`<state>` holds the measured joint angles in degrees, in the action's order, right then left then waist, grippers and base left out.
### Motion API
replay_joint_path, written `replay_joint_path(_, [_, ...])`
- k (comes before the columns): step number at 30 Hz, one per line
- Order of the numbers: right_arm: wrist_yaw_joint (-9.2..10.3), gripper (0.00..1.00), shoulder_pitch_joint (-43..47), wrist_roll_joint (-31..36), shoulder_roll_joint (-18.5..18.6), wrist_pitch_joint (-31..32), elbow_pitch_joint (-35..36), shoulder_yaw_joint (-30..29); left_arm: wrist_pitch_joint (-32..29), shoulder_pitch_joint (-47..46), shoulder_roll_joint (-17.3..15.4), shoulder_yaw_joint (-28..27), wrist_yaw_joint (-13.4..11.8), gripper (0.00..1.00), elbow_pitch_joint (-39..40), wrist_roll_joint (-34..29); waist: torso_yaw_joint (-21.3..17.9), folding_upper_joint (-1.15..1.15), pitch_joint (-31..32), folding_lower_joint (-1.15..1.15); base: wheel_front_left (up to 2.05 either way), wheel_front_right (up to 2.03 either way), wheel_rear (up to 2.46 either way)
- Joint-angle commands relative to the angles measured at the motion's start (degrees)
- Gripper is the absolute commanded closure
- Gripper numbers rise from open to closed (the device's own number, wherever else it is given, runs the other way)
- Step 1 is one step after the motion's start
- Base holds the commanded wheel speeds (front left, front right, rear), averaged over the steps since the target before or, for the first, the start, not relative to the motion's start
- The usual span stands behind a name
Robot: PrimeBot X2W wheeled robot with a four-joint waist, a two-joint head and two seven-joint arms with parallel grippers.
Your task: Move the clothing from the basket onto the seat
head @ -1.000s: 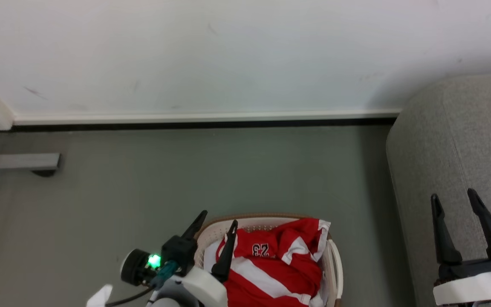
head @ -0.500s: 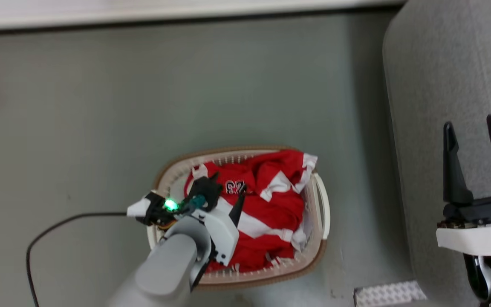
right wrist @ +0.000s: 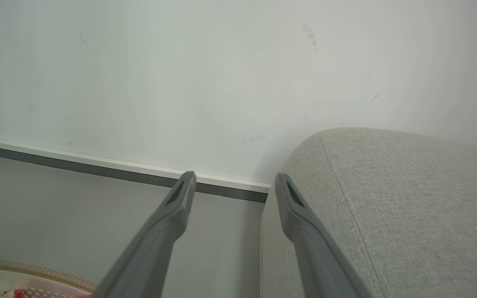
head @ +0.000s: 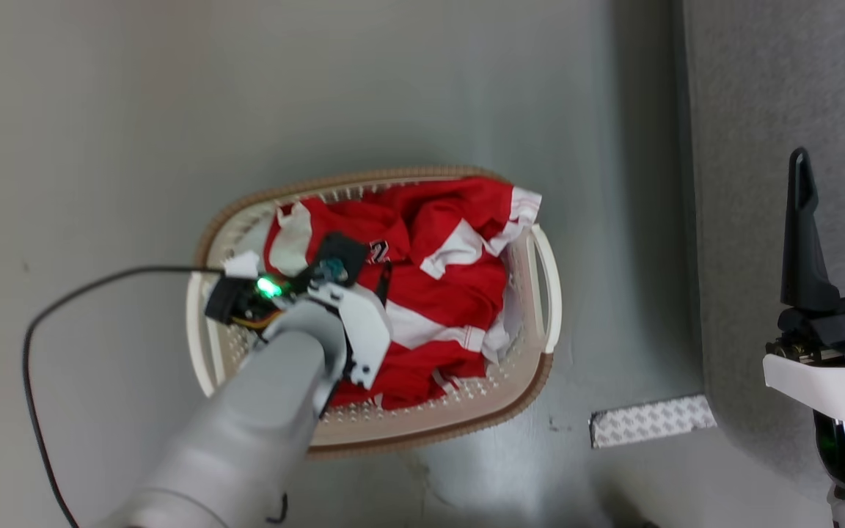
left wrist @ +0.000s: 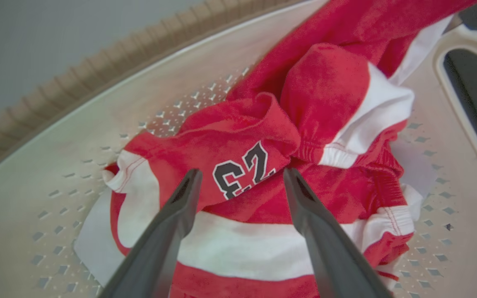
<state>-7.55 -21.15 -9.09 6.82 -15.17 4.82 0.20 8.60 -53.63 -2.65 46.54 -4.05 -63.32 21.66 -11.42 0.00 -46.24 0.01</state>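
The clothing [head: 444, 293], a crumpled red jersey with white panels, lies in the cream basket [head: 422, 433] on the floor. My left gripper [head: 360, 271] reaches down into the basket and stands open. In the left wrist view its fingertips straddle the fold printed with 23 on the clothing [left wrist: 325, 91], with the left gripper [left wrist: 242, 176] just over it and the perforated basket [left wrist: 97, 124] wall behind. My right gripper [head: 842, 147] is open and holds nothing, over the grey seat [head: 745, 147] at the right. In the right wrist view the right gripper [right wrist: 234, 178] points past the seat [right wrist: 387, 207] corner toward the wall.
A black cable [head: 48, 308] loops over the grey floor left of the basket. A white patterned strip [head: 650, 419] lies on the floor between basket and seat. The wall's dark baseboard [right wrist: 97, 167] runs behind, and the basket rim [right wrist: 35, 273] peeks in at the lower left.
The head camera has tilted down, so the whole picture shifted. My left gripper has gone from above the basket's far left rim down to just over the jersey. Both grippers stay open.
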Motion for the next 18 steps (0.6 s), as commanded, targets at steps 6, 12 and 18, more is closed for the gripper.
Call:
replay_joint_path(6, [0.12, 0.0, -0.9, -0.78, -0.59, 0.03, 2.82, 0.13, -0.32, -5.3, -0.42, 1.64, -1.74, 0.0, -4.87, 0.7, -1.38, 0.0, -6.18, -0.01, 0.0, 0.0, 0.0])
replay_joint_path(12, [0.12, 0.0, 0.0, -1.25, -0.98, 0.03, 4.1, -0.34, 0.69, -8.08, -0.43, 2.99, -3.07, 0.0, -7.26, 0.41, -1.87, 0.0, -8.42, -0.01, 0.0, 0.0, 0.0])
replay_joint_path(18, [0.12, 0.0, 1.41, 0.32, -1.62, 0.02, 5.1, -0.22, 1.31, -8.78, -0.45, 4.86, -2.05, 0.12, -8.21, 0.39, -0.64, 0.0, -9.08, -0.01, 0.15, 0.15, 0.15])
